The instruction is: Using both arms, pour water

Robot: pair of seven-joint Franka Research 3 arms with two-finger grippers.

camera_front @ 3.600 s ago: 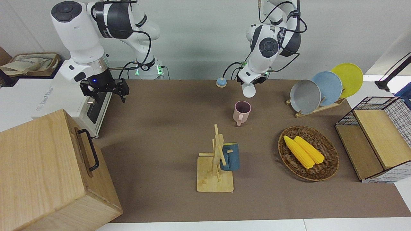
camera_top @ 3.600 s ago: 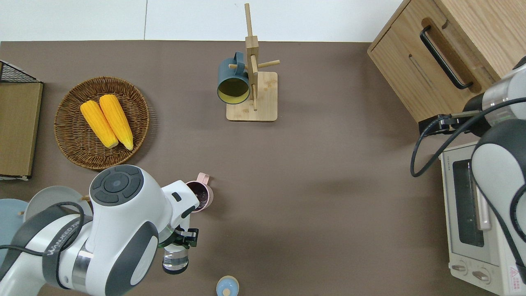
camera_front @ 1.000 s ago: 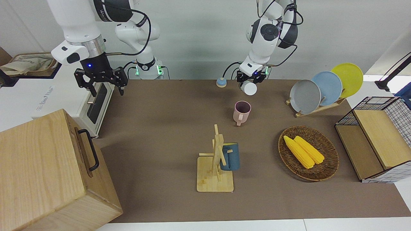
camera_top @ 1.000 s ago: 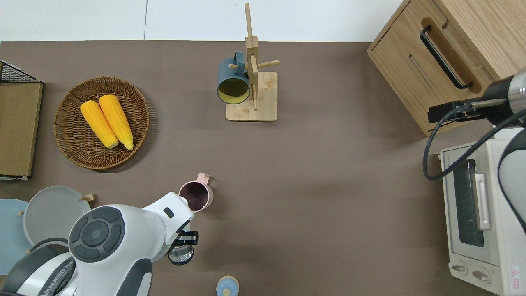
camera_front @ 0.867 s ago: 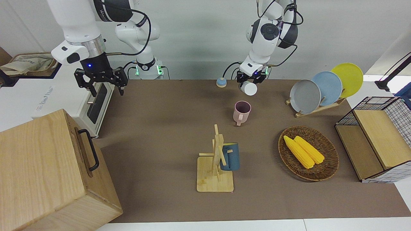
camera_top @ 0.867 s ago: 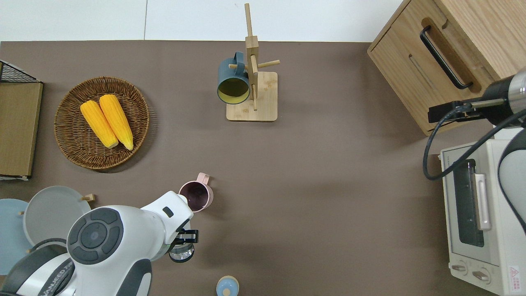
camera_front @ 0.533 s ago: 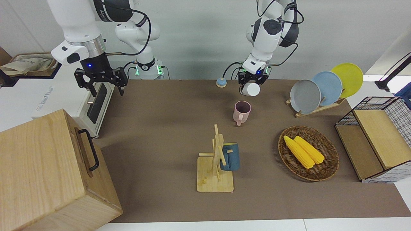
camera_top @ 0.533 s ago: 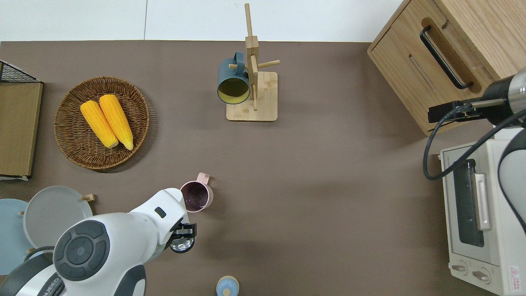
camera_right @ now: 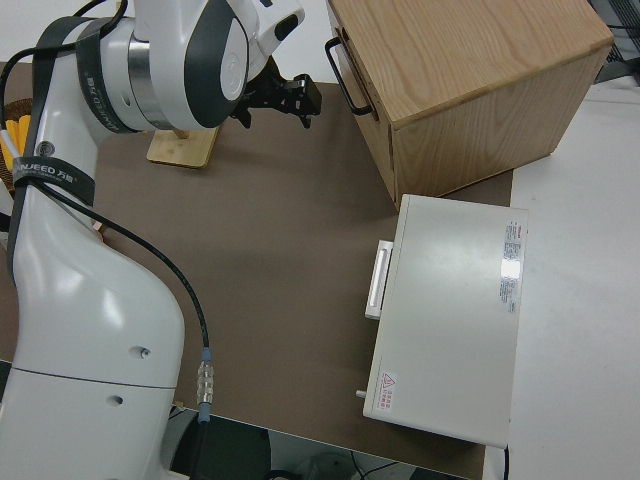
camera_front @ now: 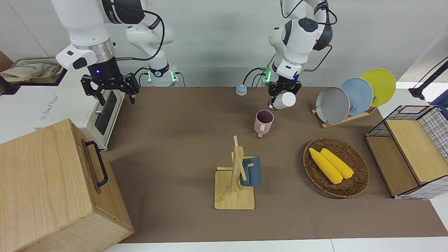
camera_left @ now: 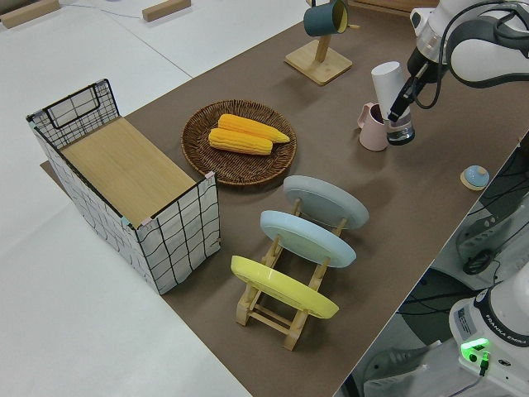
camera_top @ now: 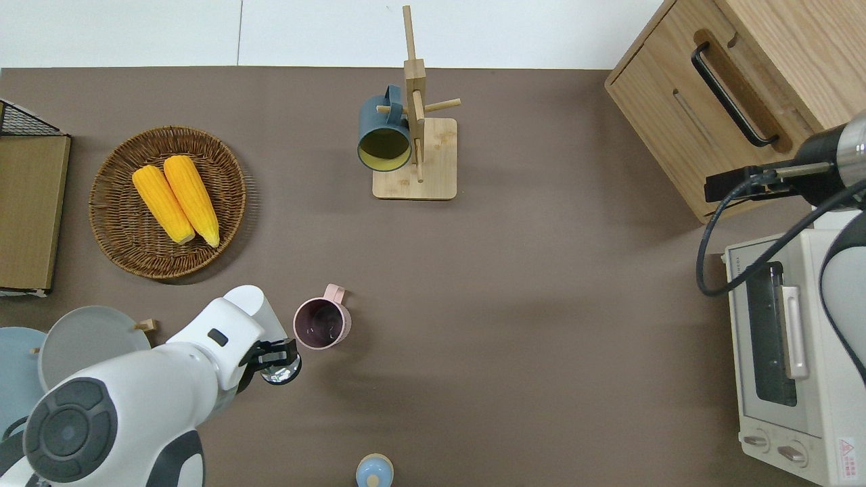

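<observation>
Brown cloth covers the table (camera_front: 182, 140) in the front view. The left gripper (camera_front: 284, 91) has its fingers clenched on a white-bottomed clear cup (camera_front: 282, 100), tilted with its clear end low, beside a pink mug (camera_front: 263, 122) that stands upright. A small blue lid (camera_front: 240, 90) lies nearer to the robots than the mug. The right gripper (camera_front: 110, 89) is parked with its fingers spread apart, holding nothing. A blue mug (camera_front: 251, 170) hangs on a wooden mug rack (camera_front: 233, 182); a wicker basket (camera_front: 357, 182) holds two corn cobs (camera_front: 330, 164).

From overhead, the left gripper (camera_top: 274, 355) and its cup (camera_top: 281, 370) sit just beside the pink mug (camera_top: 322, 323), nearer to the robots and toward the left arm's end; whether the cup's mouth reaches over the mug's rim cannot be told. The mug's dark inside shows a few glints. A toaster oven (camera_top: 788, 365) and a wooden box (camera_top: 737, 88) stand at the right arm's end.

From the left side, the cup (camera_left: 392, 103) leans, its clear end low beside the pink mug (camera_left: 373, 126). Three plates (camera_left: 306, 248) stand in a rack.

From the right side, the right gripper (camera_right: 280, 100) hangs with its fingers apart.
</observation>
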